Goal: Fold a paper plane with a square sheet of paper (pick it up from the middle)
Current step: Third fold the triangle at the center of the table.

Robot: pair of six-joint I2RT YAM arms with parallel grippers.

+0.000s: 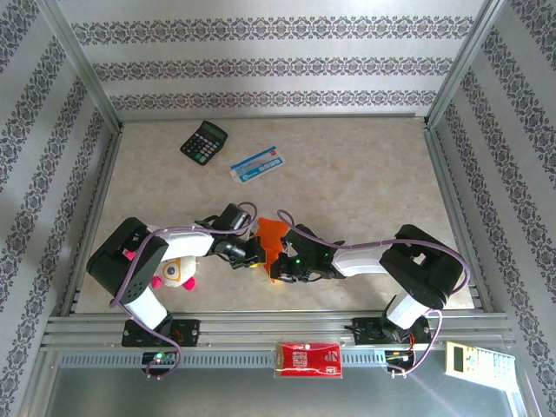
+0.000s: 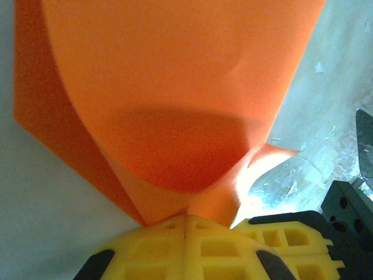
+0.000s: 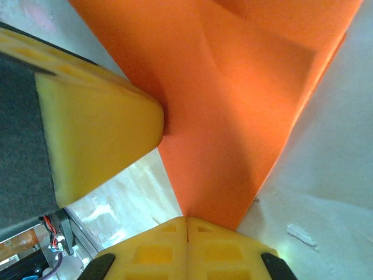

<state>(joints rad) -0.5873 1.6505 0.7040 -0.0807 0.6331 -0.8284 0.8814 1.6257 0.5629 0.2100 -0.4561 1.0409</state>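
While L gripper (image 2: 185, 220) and R gripper (image 3: 187, 220) both clamp the square sheet of paper (image 1: 272, 236), part-folded, at table (image 1: 347, 174) front betw. them, risk: opposed pull could tear it; uneven slip would skew crease.

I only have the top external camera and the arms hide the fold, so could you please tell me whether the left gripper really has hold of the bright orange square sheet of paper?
Observer: Yes. On the left wrist camera the left gripper is shut on a narrow point of the bright orange square sheet of paper.
Operator: Thank you. And the right gripper?
Observer: The right gripper is shut on a pointed tip of the sheet.
Operator: Is the sheet folded there?
Observer: Yes. The right wrist camera shows a straight crease with overlapping layers above that tip.
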